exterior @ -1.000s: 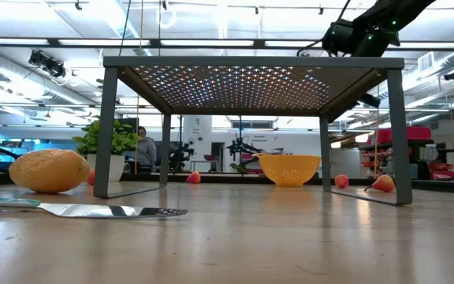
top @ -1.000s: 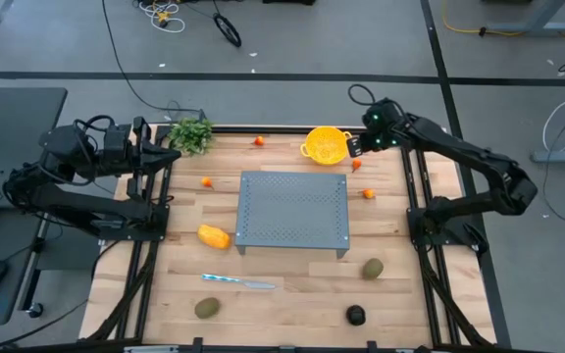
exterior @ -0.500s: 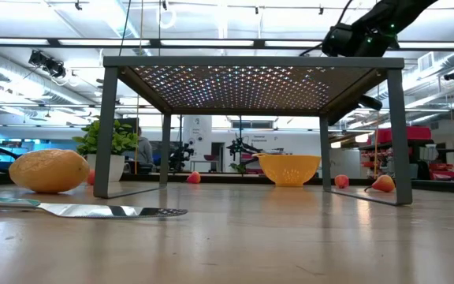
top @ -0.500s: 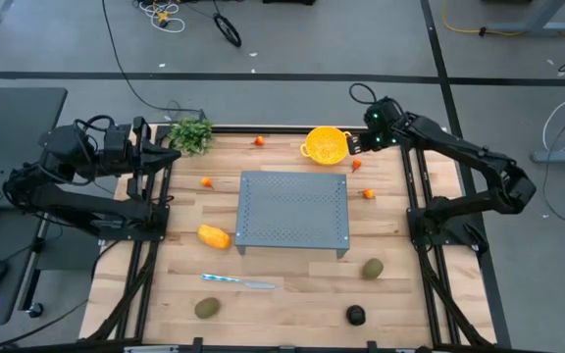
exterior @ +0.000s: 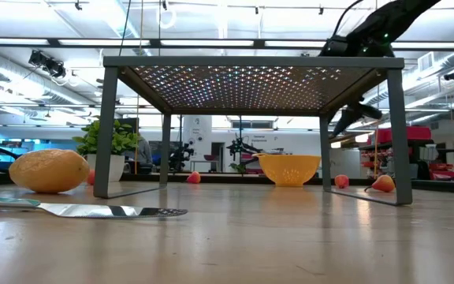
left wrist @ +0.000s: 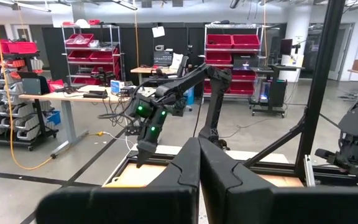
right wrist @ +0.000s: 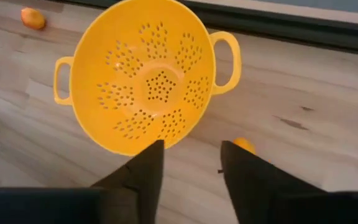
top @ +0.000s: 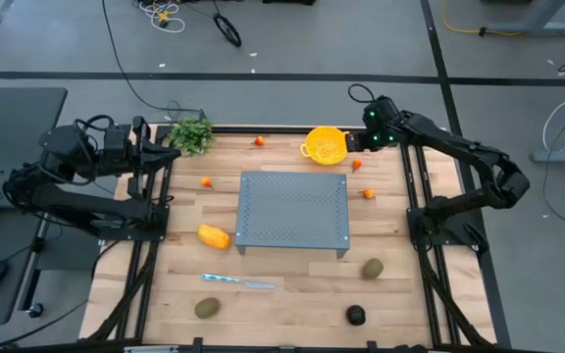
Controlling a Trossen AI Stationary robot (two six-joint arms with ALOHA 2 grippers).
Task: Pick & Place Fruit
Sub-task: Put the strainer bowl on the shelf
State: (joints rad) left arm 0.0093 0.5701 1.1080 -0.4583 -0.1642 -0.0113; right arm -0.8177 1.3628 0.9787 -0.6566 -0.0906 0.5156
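Note:
My right gripper (right wrist: 191,158) hangs open over the table's far right, tilted down, just beside the yellow colander (right wrist: 148,81) and touching nothing. A tiny orange-red ball (right wrist: 243,145) peeks out behind one finger; in the high view that ball (top: 357,165) lies right of the colander (top: 326,145). More small balls rest on the wood (top: 259,141), (top: 206,181), (top: 368,194). The yellow-orange oblong fruit (top: 214,236) lies left of the grey stand. Two brownish-green ovals (top: 373,269), (top: 206,308) and a blackish round fruit (top: 356,315) sit near the front. My left gripper (left wrist: 199,168) waits shut at the far left.
A grey perforated metal stand (top: 293,210) on four legs occupies the table's middle. A silvery knife (top: 238,282) lies in front of it. A leafy green bunch (top: 192,133) stands at the far left corner. Black frame rails run along both table sides.
My right gripper has opened its fingers and has dipped a little toward the table beside the colander, its wrist rolling slightly. The fruit and the colander have stayed where they were.

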